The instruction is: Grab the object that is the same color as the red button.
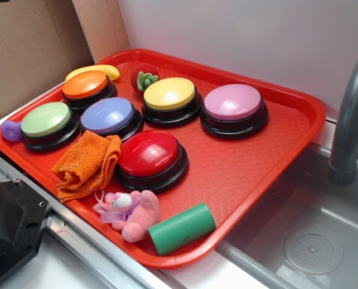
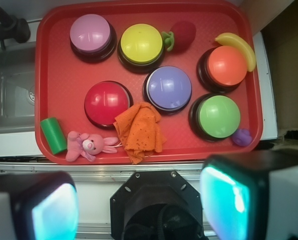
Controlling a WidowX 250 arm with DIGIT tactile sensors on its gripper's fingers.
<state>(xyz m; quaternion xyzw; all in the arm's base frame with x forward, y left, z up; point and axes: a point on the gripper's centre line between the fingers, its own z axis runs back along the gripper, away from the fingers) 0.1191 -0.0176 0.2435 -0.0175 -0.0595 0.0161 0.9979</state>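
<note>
The red button (image 1: pixel 148 153) (image 2: pixel 106 101) stands near the front middle of the red tray (image 1: pixel 245 174) (image 2: pixel 56 95). The object, a small red toy fruit with a green leafy top (image 1: pixel 144 77) (image 2: pixel 181 35), lies at the tray's far edge beside the yellow button (image 1: pixel 169 94) (image 2: pixel 140 44). In the wrist view my gripper (image 2: pixel 138 205) hangs high over the tray's near side, open, with nothing between its wide-apart teal pads (image 2: pixel 53 212). The gripper itself does not show in the exterior view.
Orange (image 1: pixel 85 85), green (image 1: pixel 46 119), purple (image 1: pixel 108 115) and pink (image 1: pixel 233 102) buttons share the tray with an orange cloth (image 1: pixel 85 165), a pink plush (image 1: pixel 129 212), a green cylinder (image 1: pixel 182 227), a yellow banana (image 1: pixel 94 70) and a purple toy (image 1: pixel 11 130). A sink (image 1: pixel 314 235) with a faucet (image 1: pixel 350 120) lies beside it.
</note>
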